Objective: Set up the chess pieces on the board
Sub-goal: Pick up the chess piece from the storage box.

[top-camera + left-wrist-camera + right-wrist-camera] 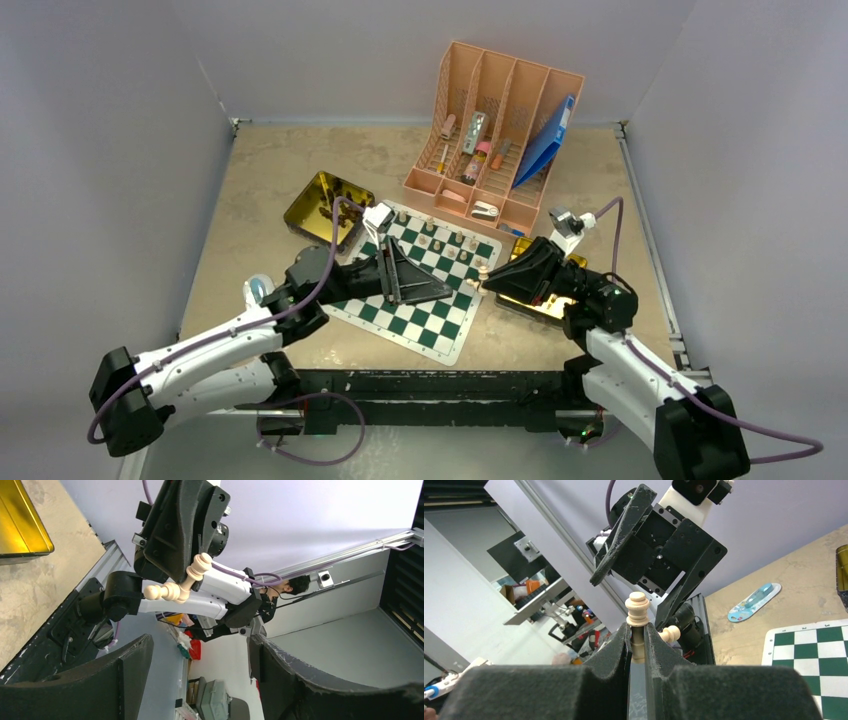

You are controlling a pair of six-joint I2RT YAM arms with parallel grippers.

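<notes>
Right gripper (638, 636) is squeezed tight around a pale chess piece (638, 611), likely light and slippery, best held by its middle.

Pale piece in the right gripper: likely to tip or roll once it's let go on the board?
Probably stiff: the pale piece looks like turned wood and shows no bend in the right gripper. Tall, slim and round, so it likely tips easily and rolls on the flat board. Smooth finish; may slip.
</notes>
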